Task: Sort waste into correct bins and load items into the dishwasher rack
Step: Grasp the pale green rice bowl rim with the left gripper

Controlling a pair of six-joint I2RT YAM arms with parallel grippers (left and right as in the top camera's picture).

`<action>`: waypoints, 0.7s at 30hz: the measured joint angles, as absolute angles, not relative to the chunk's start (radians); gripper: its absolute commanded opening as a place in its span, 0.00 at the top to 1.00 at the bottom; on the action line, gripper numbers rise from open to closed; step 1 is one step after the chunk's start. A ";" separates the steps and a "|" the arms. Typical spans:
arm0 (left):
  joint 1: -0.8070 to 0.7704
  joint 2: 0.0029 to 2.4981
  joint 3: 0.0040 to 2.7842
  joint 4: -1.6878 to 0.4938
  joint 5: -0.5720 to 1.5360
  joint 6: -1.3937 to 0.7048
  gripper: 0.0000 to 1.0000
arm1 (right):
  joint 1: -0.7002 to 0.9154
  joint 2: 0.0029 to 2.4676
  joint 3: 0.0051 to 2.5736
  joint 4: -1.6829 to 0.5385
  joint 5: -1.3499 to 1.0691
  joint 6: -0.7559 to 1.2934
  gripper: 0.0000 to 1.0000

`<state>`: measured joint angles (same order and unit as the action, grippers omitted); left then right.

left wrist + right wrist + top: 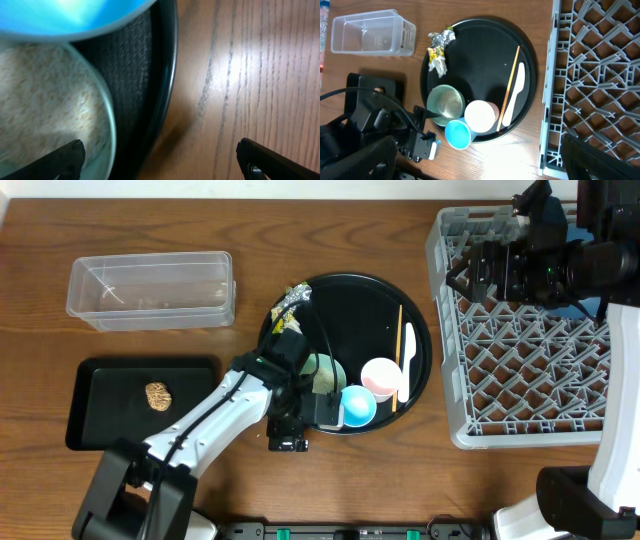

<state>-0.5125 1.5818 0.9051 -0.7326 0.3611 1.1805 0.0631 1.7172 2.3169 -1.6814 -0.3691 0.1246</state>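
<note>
My left gripper (160, 162) is open and straddles the near rim of the round black tray (350, 300). One finger is over the pale green bowl (45, 110), the other over bare table. The light blue cup (358, 406) lies just to the near right of the bowl, with the pink cup (381, 375), white spoon (408, 360) and chopsticks (398, 350) to the right. Crumpled foil and a yellow wrapper (289, 307) sit at the tray's far left. The brown lump (158, 395) lies in the black rectangular tray (100, 380). My right gripper (472, 272) hangs open above the dishwasher rack (520, 370).
The clear tub (150, 288) stands at the far left, behind the black rectangular tray. The rack fills the right side, its left wall close to the round tray. My left arm (215, 415) crosses the table between the rectangular tray and the round one.
</note>
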 measured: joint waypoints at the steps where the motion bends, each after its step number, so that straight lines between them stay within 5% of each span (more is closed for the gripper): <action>1: -0.513 1.584 0.905 -0.731 0.366 1.180 0.02 | 0.063 1.717 2.317 -1.681 -0.369 0.125 0.01; 21: -0.513 1.586 0.905 -0.712 0.443 1.180 0.02 | 0.063 1.717 2.317 -1.681 -0.369 0.125 0.01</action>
